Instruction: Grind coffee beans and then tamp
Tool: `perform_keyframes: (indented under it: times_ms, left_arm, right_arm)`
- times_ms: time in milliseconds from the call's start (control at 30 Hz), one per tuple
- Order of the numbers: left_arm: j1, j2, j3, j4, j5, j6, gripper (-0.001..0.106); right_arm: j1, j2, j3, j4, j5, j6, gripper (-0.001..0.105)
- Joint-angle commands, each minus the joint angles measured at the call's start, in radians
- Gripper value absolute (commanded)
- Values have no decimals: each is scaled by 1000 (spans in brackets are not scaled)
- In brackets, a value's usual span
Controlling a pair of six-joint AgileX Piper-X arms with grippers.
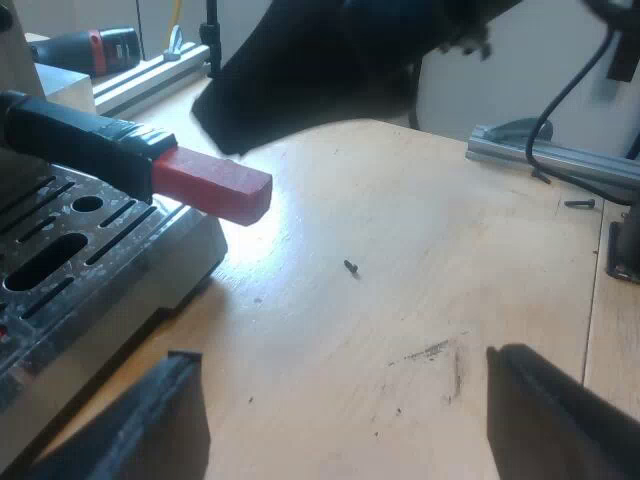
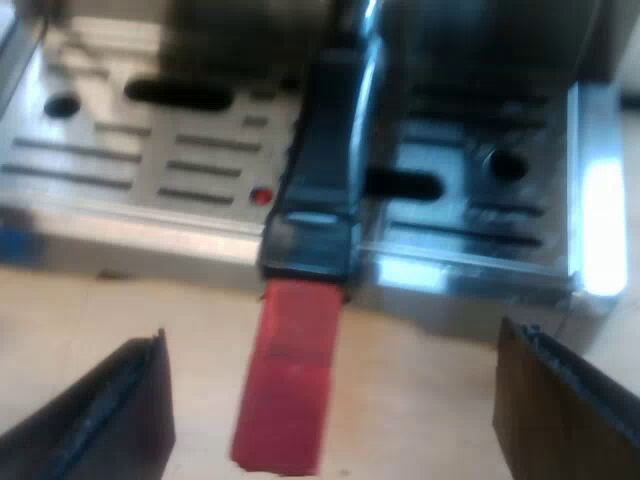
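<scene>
The holder's dark handle (image 1: 80, 140) juts out over the espresso machine's metal drip tray (image 1: 70, 250), and its red end (image 1: 215, 185) hangs past the tray's edge above the wooden table. My left gripper (image 1: 345, 420) is open over the bare table, a little away from the red end. In the right wrist view the same handle (image 2: 320, 190) crosses the drip tray (image 2: 150, 150) toward me, with its red end (image 2: 290, 375) between my right gripper's (image 2: 335, 420) wide-open fingers (image 2: 105, 420). Nothing is held by either gripper.
A dark arm (image 1: 330, 60) looms over the table near the red end. A small black screw (image 1: 351, 266) lies on the wood. Aluminium rails (image 1: 560, 160) run along the table's far side.
</scene>
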Motion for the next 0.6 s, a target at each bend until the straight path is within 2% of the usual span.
perform_keyframes:
  times_ms: [33,367,600]
  left_arm:
    - [-5,1,-2,-20,8,-10,63]
    - [-5,1,-2,-20,8,-10,63]
    - [-5,1,-2,-20,8,-10,63]
  right_arm:
    - [-33,36,-31,21,-73,0,69]
    - [-75,113,-31,7,-124,0,69]
    - [-104,176,-31,-73,-161,0,69]
